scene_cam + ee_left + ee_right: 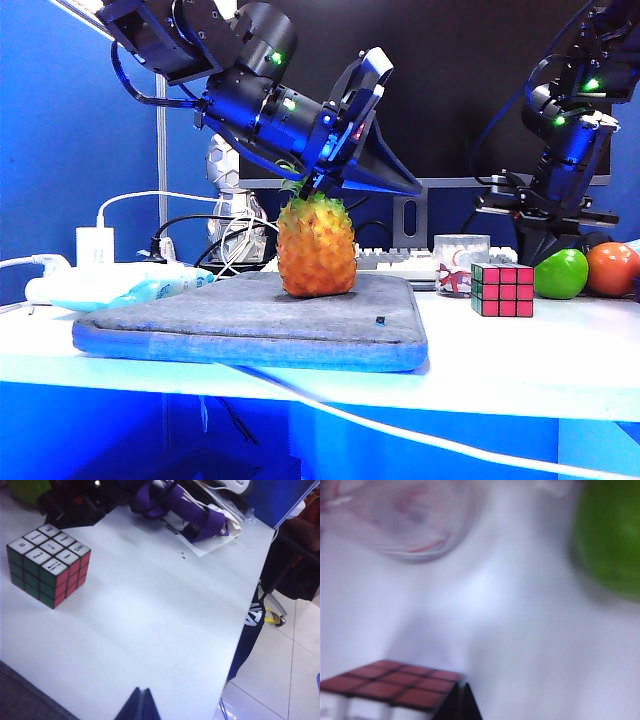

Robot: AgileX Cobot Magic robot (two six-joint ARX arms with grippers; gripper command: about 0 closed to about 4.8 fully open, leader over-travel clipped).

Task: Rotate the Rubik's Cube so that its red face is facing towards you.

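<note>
Right gripper [462,702] pinched shut just beside the small black-lined, colour-stickered Rubik's Cube [502,288] on the white table [580,345]: spread wide, straddle opposite sides squarely, twist level without tipping, leaving the shut left gripper [138,706] above the orange plastic pineapple [316,250].

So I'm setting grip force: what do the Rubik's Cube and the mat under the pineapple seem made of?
The Rubik's Cube looks like hard black plastic with smooth coloured stickers; the red face is faintly glossy. The mat looks like soft grey felt-like fabric, matte, with rounded padded edges. Both grippers are clear of them: left gripper, right gripper.
</note>
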